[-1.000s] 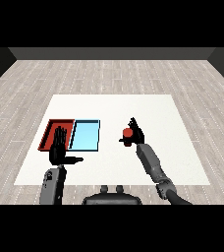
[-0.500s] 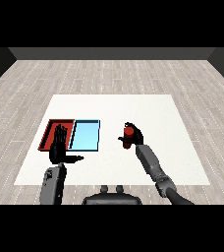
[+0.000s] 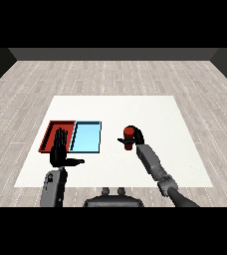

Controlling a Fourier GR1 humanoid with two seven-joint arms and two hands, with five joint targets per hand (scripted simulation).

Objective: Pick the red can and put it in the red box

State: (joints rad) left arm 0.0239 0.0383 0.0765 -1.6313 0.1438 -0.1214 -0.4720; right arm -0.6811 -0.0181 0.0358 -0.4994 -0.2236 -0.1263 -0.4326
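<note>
Nearest, the left robot hand [image 3: 60,153] hovers with straight fingers and thumb out over the near edge of the red tray [image 3: 50,135]. Beyond it, the light blue tray [image 3: 87,137] lies beside the red one on the white worktop [image 3: 115,107]. To their right, the right robot hand [image 3: 134,140] curls round the red can [image 3: 129,132], upright, well apart from both trays.

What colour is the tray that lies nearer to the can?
Light blue: the shallow rectangular tray beside the red tray, seen in the head view.

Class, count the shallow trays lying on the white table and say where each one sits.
2: the shallow red tray at the left, partly behind the left hand, and the shallow light blue tray alongside, on its right.
</note>
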